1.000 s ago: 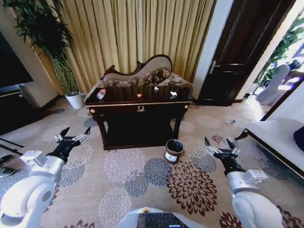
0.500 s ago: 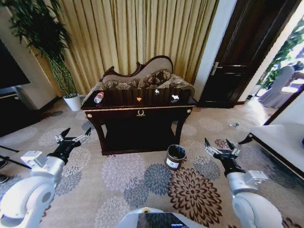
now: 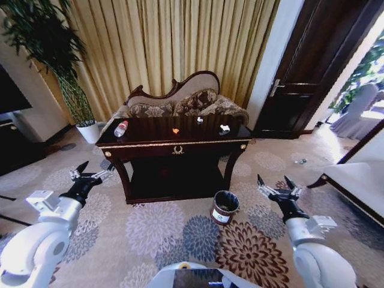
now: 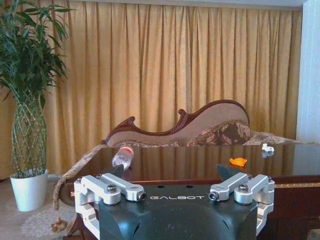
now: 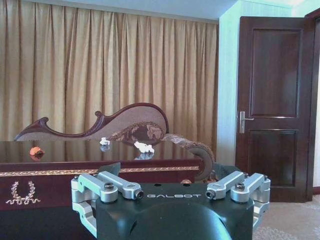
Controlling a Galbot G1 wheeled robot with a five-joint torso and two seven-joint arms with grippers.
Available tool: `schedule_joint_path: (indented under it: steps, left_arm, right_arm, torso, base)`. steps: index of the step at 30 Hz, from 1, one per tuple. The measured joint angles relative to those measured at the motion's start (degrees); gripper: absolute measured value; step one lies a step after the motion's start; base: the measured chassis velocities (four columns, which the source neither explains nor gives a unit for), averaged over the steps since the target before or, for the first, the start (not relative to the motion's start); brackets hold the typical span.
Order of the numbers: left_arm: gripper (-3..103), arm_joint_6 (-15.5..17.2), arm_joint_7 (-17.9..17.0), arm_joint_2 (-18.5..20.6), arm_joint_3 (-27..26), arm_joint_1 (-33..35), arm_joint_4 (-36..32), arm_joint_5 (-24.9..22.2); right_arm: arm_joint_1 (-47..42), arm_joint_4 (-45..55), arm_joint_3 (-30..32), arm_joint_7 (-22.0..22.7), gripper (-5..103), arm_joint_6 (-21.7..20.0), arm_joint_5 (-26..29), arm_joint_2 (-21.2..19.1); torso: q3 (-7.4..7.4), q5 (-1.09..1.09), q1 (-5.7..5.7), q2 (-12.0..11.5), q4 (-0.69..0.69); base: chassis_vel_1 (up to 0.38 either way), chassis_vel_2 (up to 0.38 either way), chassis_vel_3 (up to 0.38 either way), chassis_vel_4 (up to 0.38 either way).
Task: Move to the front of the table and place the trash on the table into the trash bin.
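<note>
Closing in on the dark console table (image 3: 174, 146), now larger and nearer in the head view than half a second ago. Holding left gripper (image 3: 91, 174) and right gripper (image 3: 275, 184) spread open and empty, low before the table. Showing bottle (image 3: 120, 128), orange scrap (image 3: 175, 130) and white scrap (image 3: 224, 128) lying on the table, trash bin (image 3: 224, 207) standing beside its right front leg.

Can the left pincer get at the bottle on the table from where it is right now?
Probably not yet. The left pincer hangs open over the carpet, short of the table, while the bottle lies up on the top near its left end. Nothing blocks the way; there is just a gap to close.
</note>
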Motion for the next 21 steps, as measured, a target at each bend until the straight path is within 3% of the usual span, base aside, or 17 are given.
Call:
schedule_joint_path:
  steps: [21]
  left_arm:
    - [100, 0.01, 0.11, -0.24, -0.11, 0.23, -0.48, -0.33]
  right_arm:
    - [-0.07, 0.13, -0.43, -0.55, 100, 0.04, -0.39, 0.46]
  torso:
    - [0.0, 0.0, 0.0, 0.0, 0.0]
  base:
    - [-0.142, 0.143, 0.15, -0.131]
